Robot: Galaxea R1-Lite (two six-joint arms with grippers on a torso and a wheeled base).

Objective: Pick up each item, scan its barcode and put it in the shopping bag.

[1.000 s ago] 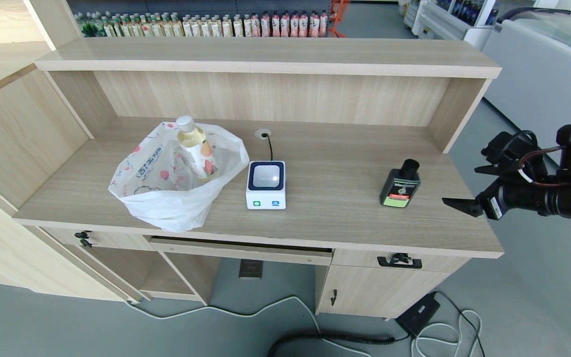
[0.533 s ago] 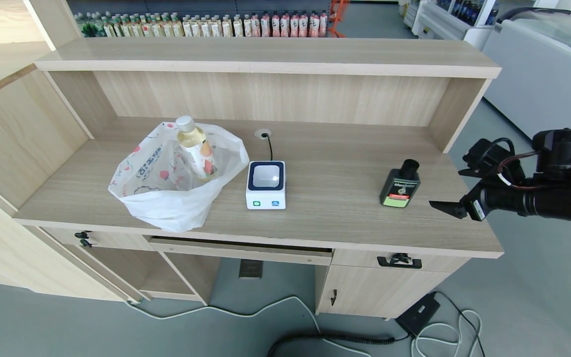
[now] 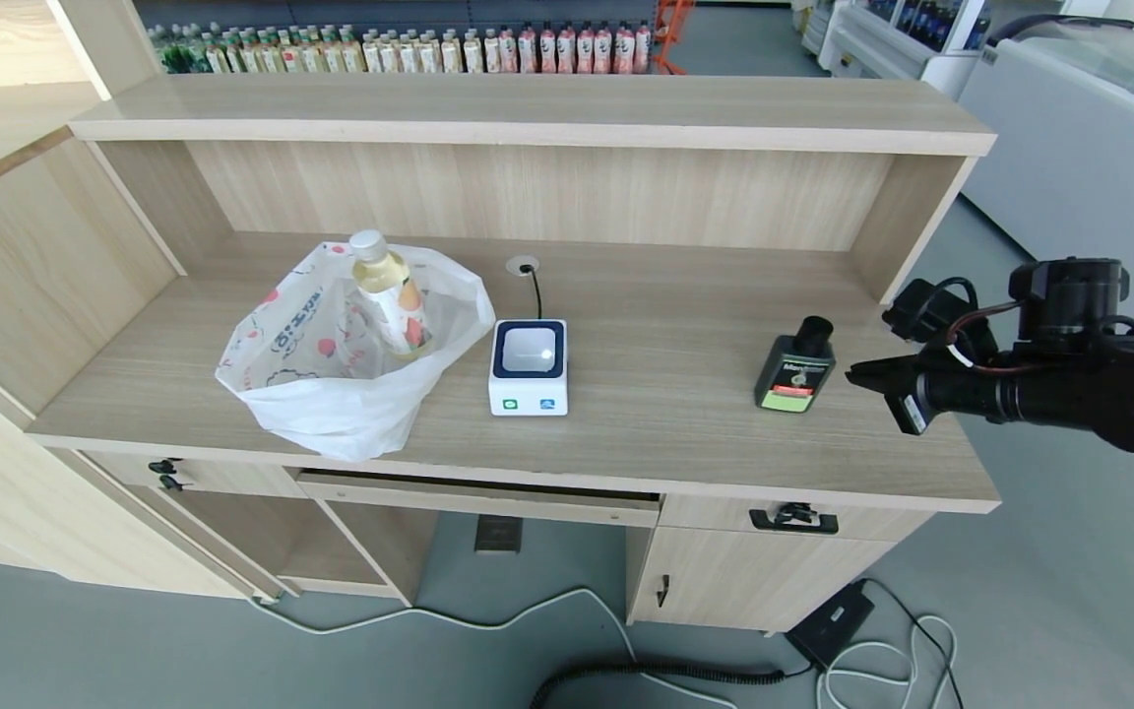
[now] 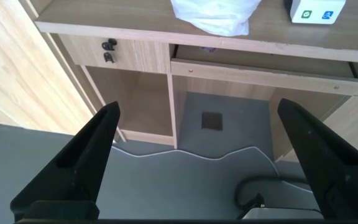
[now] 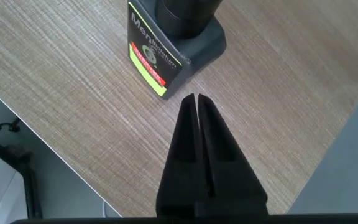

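Right arm comes in from the right side, held about level over the right end of the light wood tabletop [image 3: 665, 325]. The right gripper [image 3: 854, 374] points at the dark green squat bottle with a black cap and a red-and-lime label [image 3: 793, 371]. Its black fingers [image 5: 191, 143] are pressed flat together, no gap, holding nothing. The tip sits just beside the bottle's near corner with a sliver of tabletop [image 5: 73, 93] between them, not touching. In the right wrist view the right gripper [image 5: 196, 98] points at the plain side of the bottle [image 5: 166, 43]. The bottle stands upright near the right end, well apart from the other things. Left arm hangs low in front of the desk. The left gripper [image 4: 197, 107] is over grey floor, facing the open recess under the tabletop, its fingers [image 4: 73, 168] spread wide and empty. The white plastic shopping bag with a red print [image 3: 331, 394] sits open on the left part of the tabletop, its bottom bulging over the front edge [image 4: 210, 12]. A clear tea bottle with a pale cap [image 3: 388, 295] stands tilted inside it. The white square barcode scanner with a dark-framed window [image 3: 528, 366] is just right of the bag, cable running back to a grommet.
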